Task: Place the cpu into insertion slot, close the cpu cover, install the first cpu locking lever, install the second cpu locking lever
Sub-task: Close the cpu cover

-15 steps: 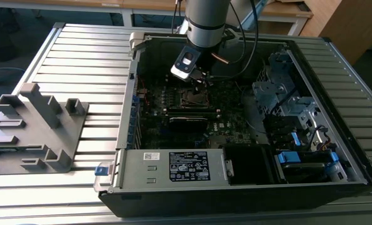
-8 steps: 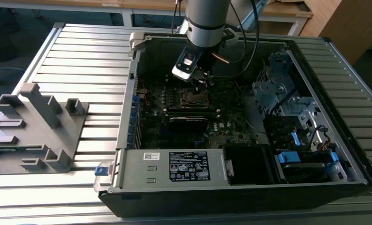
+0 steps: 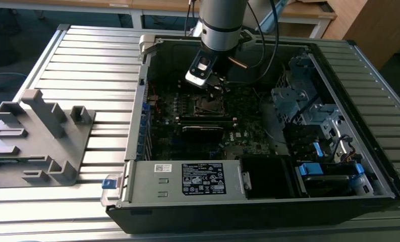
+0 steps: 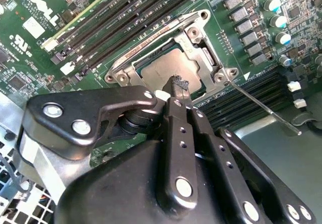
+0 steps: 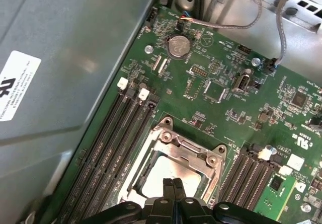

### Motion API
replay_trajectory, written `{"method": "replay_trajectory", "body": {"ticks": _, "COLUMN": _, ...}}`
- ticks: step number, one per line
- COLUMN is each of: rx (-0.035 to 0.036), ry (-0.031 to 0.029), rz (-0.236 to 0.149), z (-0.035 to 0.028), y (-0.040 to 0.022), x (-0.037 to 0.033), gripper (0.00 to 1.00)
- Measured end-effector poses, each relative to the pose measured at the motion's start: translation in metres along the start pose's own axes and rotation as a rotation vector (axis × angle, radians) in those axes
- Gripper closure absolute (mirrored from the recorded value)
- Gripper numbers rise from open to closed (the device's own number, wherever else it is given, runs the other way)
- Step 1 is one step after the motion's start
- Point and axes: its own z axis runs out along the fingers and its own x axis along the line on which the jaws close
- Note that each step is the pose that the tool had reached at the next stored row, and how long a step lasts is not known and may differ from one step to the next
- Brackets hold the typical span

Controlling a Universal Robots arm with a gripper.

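Observation:
The cpu (image 4: pixel 163 70) lies flat in the insertion slot (image 3: pixel 207 104) on the dark circuit board, its dull metal top (image 5: pixel 158 176) showing through the window of the cpu cover. The cpu cover (image 4: pixel 198 38), a silvery frame (image 5: pixel 188 151), lies down over the chip. My gripper (image 4: pixel 177 85) hangs just above the cover's edge, its fingers pressed together with nothing between them; in the first wrist view the gripper (image 5: pixel 173 183) sits over the chip. A thin metal locking lever (image 4: pixel 261 108) sticks out sideways from one socket corner, over the memory slots. In the exterior view the gripper (image 3: pixel 212 83) is inside the case.
Long black memory slots (image 4: pixel 126 22) flank the socket on both sides (image 5: pixel 108 153). A grey power supply box (image 3: pixel 186 179) fills the case's near side, and a metal drive cage (image 3: pixel 300 101) stands at the exterior view's right. A grey fixture (image 3: pixel 38 136) sits on the slatted table.

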Motion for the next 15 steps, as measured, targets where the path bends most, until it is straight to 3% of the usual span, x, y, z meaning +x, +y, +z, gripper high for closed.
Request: {"method": "replay_trajectory", "body": {"ticks": 15, "rx": 0.004, "ry": 0.0078, "rz": -0.269, "z": 0.0003, "y": 0.0, "x": 0.0, "gripper": 0.89}}
